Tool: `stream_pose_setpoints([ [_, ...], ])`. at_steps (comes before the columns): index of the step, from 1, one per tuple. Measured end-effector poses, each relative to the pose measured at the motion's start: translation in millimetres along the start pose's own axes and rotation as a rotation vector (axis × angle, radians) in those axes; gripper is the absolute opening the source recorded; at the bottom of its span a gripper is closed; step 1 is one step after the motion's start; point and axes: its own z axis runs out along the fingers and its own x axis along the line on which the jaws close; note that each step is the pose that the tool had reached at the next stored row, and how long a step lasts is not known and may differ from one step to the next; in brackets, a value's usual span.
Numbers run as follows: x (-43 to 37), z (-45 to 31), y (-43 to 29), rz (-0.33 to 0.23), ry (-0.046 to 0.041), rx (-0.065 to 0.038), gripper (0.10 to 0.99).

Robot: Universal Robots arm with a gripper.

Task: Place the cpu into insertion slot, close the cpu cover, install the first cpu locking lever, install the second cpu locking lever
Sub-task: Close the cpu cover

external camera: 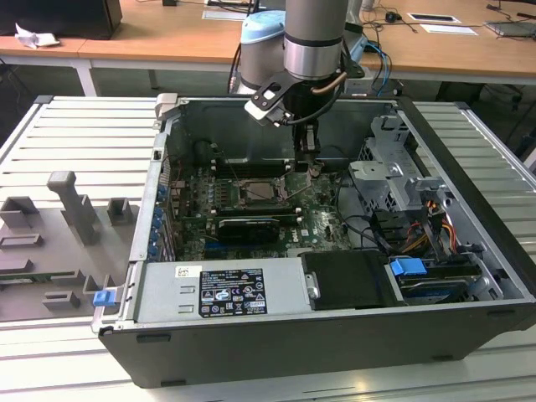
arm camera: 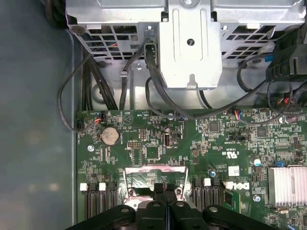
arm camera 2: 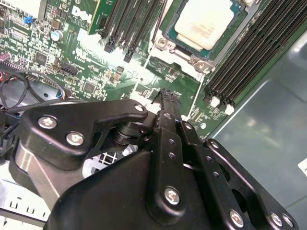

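Note:
The cpu (arm camera 2: 204, 21), a pale silvery square chip, lies flat in the insertion slot (arm camera 2: 160, 44) on the green motherboard (arm camera: 216, 143). In the exterior view the slot (external camera: 260, 191) sits mid-board, and my gripper (external camera: 307, 170) hangs just to its right, close above the board. In both wrist views the black fingers are pressed together with nothing between them, so the gripper (arm camera 2: 166, 93) is shut. Just past the gripper (arm camera: 165, 188), between the memory slots, is a silvery frame with a cut-out middle, which looks like the cpu cover (arm camera: 153, 168) swung open off the chip.
The motherboard lies in an open computer case (external camera: 469, 251). A metal drive cage (arm camera: 189, 43) with cables (external camera: 419, 226) stands on the exterior view's right. Long black memory slots (arm camera 2: 244, 62) flank the socket. The power supply (external camera: 218, 289) lies at the front. Grey fixtures (external camera: 75, 209) stand on the table.

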Motion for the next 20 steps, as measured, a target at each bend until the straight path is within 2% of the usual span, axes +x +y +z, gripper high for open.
stream_pose_setpoints([
  [13, 0.9, 0.5, 8.2, 0.0, 0.0001, 0.0, 0.106],
  [16, 1.1, 0.9, 13.9, 0.0, 0.0, 0.0, 0.106],
  [20, 1.1, 1.1, 17.7, 0.0, 0.0, 0.0, 0.106],
])
